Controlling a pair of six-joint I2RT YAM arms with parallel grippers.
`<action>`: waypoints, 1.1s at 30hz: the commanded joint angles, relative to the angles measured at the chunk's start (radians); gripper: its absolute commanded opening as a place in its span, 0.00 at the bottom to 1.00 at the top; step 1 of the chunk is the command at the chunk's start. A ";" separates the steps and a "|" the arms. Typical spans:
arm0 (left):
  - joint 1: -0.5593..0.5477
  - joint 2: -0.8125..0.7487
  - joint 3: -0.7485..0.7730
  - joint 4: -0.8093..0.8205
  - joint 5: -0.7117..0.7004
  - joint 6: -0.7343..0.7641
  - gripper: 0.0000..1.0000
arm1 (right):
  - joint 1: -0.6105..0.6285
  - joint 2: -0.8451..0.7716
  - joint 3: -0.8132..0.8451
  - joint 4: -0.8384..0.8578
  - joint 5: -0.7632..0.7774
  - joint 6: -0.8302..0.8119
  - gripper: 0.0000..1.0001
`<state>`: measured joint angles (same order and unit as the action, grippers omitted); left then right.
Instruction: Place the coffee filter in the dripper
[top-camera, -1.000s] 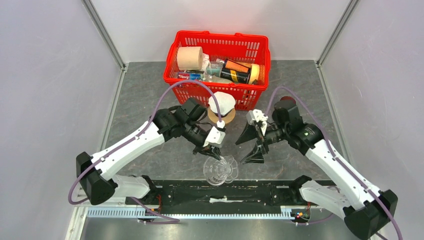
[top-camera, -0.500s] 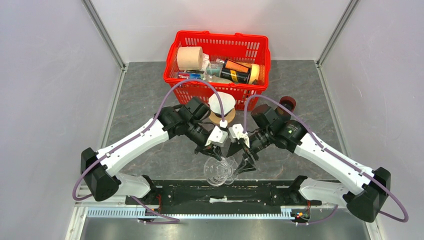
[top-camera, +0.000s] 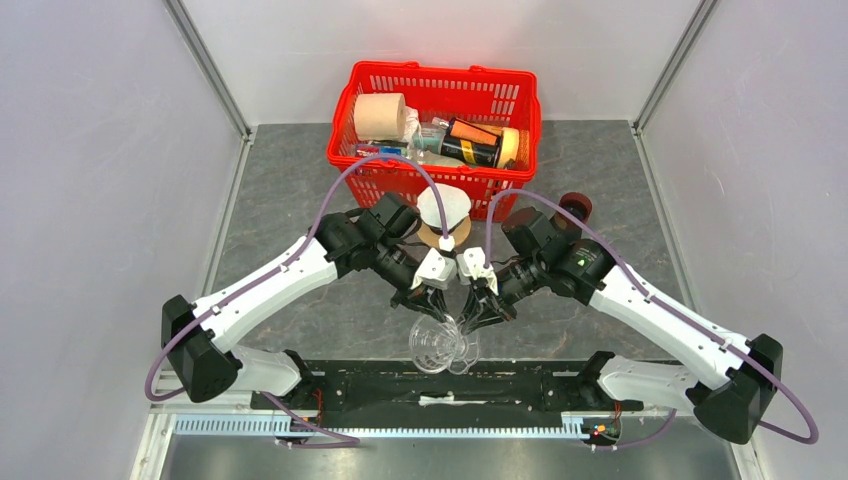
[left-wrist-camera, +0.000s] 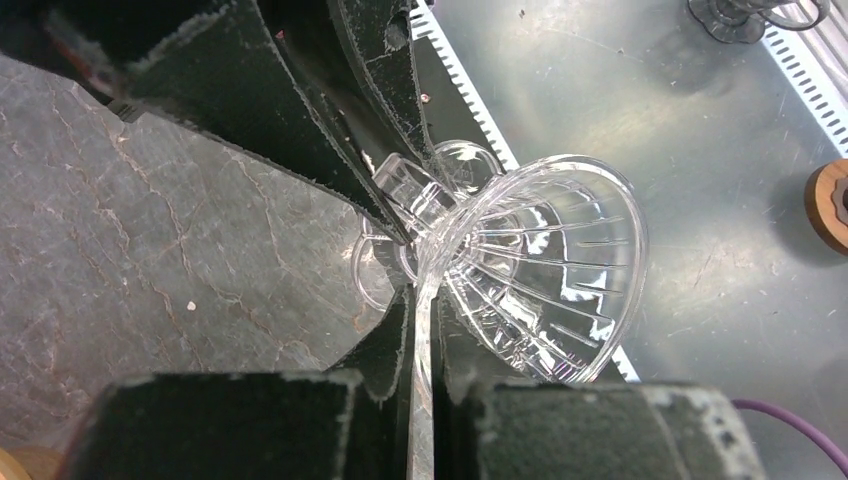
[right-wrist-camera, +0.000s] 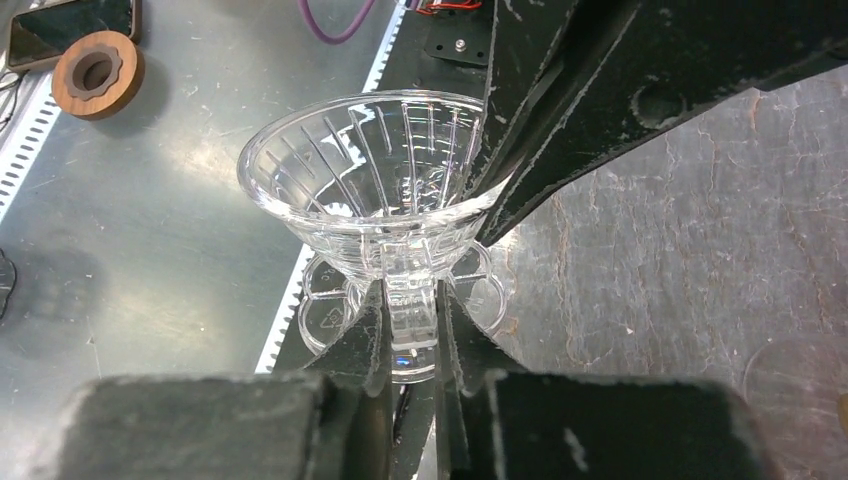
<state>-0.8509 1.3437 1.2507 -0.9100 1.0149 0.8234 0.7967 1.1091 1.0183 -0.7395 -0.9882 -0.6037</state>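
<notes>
Right wrist: your right gripper (right-wrist-camera: 410, 305) clamps the dripper (right-wrist-camera: 365, 190) by its handle, left gripper (left-wrist-camera: 422, 310) pinches the rim. Probably positioning; next, free one for the coffee filter (top-camera: 444, 208) at 12 o'clock.

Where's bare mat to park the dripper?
Bare mat left of the red basket, and at far right beyond the right arm. Centre is crowded: left gripper and right gripper clamp the dripper, filter stack just behind.

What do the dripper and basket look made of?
By look: dripper: clear, glossy, ribbed, see-through; probably plastic, going by what looks like a moulded triangle mark on its base; glass not excluded. The basket: red moulded plastic, by its uniform colour and lattice walls.
</notes>
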 joint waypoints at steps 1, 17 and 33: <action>-0.002 0.008 0.048 0.079 -0.028 -0.108 0.18 | 0.027 0.008 0.039 0.009 0.029 0.003 0.00; 0.000 -0.377 -0.259 0.687 -0.690 -0.705 0.91 | 0.027 -0.159 -0.052 0.152 0.541 0.281 0.00; 0.000 -0.548 -0.337 0.652 -1.650 -1.162 0.95 | 0.026 -0.216 0.054 0.063 1.459 0.792 0.00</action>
<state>-0.8505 0.8413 0.9623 -0.3019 -0.4450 -0.2237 0.8223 0.8791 0.9833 -0.6495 0.1619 0.0097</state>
